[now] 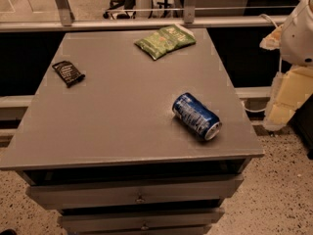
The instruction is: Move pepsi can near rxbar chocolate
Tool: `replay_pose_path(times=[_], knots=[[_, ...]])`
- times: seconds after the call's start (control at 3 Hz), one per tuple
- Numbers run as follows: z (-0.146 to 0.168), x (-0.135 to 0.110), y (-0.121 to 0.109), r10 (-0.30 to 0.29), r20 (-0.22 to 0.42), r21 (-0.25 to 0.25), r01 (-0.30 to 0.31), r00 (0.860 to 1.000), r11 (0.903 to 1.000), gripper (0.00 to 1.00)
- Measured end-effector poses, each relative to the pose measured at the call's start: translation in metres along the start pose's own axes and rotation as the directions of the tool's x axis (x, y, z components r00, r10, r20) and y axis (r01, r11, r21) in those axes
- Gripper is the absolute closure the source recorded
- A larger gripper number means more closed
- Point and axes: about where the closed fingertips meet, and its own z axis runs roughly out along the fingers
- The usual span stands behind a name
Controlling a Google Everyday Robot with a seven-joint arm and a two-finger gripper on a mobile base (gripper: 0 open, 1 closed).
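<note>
The pepsi can, blue with white lettering, lies on its side on the right part of the grey tabletop, its silver end toward the front right. The rxbar chocolate, a small flat black wrapper, lies near the table's left edge, far from the can. My arm and gripper hang off the table's right side, pale and white, well to the right of the can and touching nothing.
A green chip bag lies at the back of the table. The table is a drawer cabinet with drawers slightly open at the front. A rail and glass wall run behind it. Speckled floor lies around.
</note>
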Motion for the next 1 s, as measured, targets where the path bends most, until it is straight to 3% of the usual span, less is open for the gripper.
replay_pose_path(times=[0.67, 1.0], knots=[[0.011, -0.005, -0.003, 0.020, 0.023, 0.003, -0.020, 1.000, 0.9998, 0.00], [0.046, -0.014, -0.011, 0.084, 0.072, -0.013, -0.084, 0.994, 0.9964, 0.00]])
